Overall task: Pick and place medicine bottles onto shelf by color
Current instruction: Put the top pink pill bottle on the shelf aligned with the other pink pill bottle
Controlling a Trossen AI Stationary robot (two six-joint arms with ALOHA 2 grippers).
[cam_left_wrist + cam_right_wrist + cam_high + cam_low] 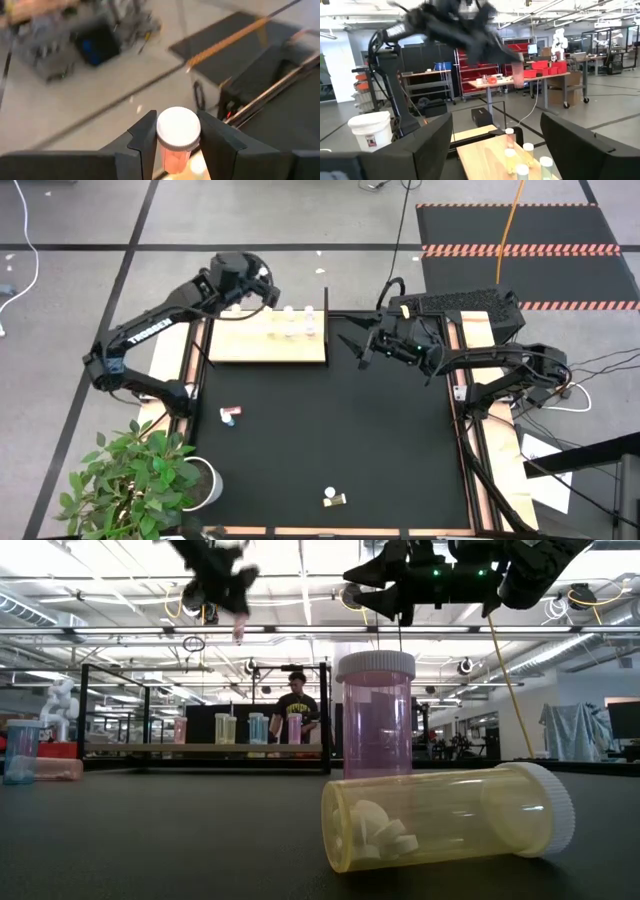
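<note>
Currently the left gripper [176,150] is raised above the far left part of the shelf [268,340], its two fingers [145,142] clamped on a pink medicine bottle [177,137] with a white cap, cap pointing back toward the wrist; in the low view the same bottle [240,632] hangs small below the gripper, clear of the board.

Right gripper [350,343] sits just right of the shelf's right edge, above the black mat [330,430], jaws spread wide and holding nothing; right wrist view looks out between its fingers at the board and the bottles on it.

Shelf lies at the far side of the mat, left of centre; a small cluster of bottles [298,323] stands upright on its far right part, colours hard to tell from above.

Off the shelf: a pink bottle [230,415] lies on its side at the left of the mat; at the near edge a yellow bottle [450,815] lies on its side with white tablets inside, and a pink bottle [376,715] stands upright just behind it.

A person [297,705] stands in the room beyond the table.
</note>
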